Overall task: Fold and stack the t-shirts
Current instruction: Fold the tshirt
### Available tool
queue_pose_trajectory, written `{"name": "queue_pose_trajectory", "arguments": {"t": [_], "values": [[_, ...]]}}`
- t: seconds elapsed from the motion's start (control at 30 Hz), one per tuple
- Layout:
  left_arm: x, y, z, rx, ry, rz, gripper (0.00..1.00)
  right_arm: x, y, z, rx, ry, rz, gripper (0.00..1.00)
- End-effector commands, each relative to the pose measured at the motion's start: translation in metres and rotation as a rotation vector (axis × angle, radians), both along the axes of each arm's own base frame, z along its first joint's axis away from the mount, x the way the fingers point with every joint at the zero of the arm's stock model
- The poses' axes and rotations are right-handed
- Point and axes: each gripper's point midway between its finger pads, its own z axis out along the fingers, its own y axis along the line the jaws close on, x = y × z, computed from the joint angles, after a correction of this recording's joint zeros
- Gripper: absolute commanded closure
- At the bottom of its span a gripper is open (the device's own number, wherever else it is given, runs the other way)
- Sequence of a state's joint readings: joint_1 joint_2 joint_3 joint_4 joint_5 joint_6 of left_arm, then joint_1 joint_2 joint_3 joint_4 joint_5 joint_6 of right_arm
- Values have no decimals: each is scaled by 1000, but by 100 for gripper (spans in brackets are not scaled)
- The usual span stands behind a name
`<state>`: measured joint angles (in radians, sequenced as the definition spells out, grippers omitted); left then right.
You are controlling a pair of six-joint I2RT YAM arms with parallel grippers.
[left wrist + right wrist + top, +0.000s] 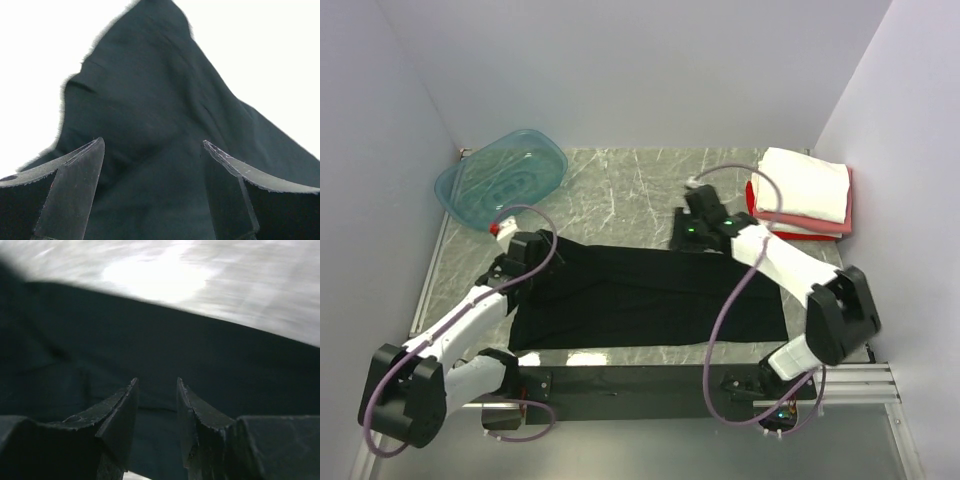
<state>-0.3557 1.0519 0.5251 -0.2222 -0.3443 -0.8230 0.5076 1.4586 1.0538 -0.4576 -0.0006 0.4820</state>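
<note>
A large black t-shirt lies flat on the marble table as a long band. My left gripper hovers over its left end, and in the left wrist view it stands wide open with black cloth below and nothing between the fingers. My right gripper sits at the shirt's far edge, right of the middle. Its jaws are apart over the dark cloth and grip nothing. At the back right, a folded white shirt lies on a pink one and a red one.
A translucent teal plastic tub leans at the back left corner. White walls close in the table on the left, back and right. A black rail with the arm bases runs along the near edge.
</note>
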Motion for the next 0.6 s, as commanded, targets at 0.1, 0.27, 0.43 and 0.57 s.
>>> {"name": "queue_pose_trajectory", "arguments": {"t": [0.1,0.27,0.43,0.57], "values": [[10,14,10,-36,-10,22,16,11,138,25,178,-55,308,57],[13,20,17,-54,-18,27,16,5,191,-11,214,31,414,57],[24,20,25,-103,-61,35,16,3,226,-27,274,64,481,57],[47,12,33,-119,-80,15,16,5,238,-37,289,86,495,57]]}}
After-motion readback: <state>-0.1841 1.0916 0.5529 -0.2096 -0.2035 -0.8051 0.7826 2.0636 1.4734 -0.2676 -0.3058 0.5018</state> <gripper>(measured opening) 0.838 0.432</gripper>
